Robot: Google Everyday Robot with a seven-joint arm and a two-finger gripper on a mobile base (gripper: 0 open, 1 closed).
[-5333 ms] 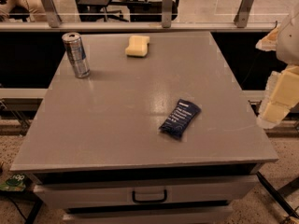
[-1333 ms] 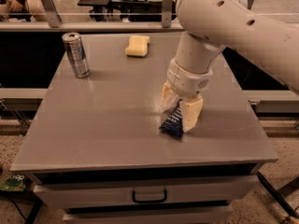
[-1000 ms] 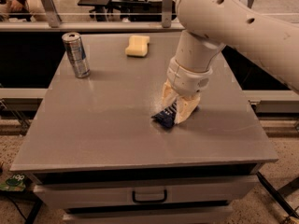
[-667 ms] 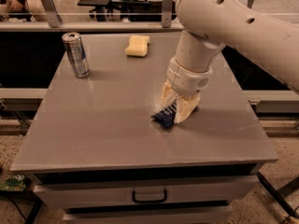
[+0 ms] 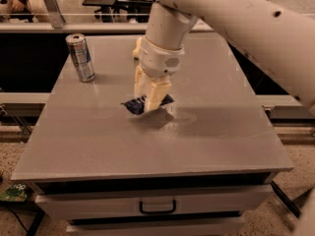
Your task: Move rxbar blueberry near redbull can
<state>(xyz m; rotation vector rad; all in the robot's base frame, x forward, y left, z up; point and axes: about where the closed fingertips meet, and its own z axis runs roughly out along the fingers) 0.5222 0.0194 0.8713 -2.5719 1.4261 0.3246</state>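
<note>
Over the table (image 5: 221, 132), the gripper (image 5: 150, 106) fingers (image 5: 156, 92) pinch the rxbar blueberry (image 5: 132, 105), apart from the redbull can (image 5: 81, 58).

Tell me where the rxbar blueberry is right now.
In the camera view, the rxbar blueberry is near the middle of the grey table, clamped in the gripper, to the picture's right of the redbull can and closer to the camera.

Hand (image 5: 148, 103) over table (image 5: 221, 132) middle covers most of rxbar blueberry (image 5: 131, 105); arm (image 5: 236, 14) half-hides yellow block (image 5: 135, 48).
</note>
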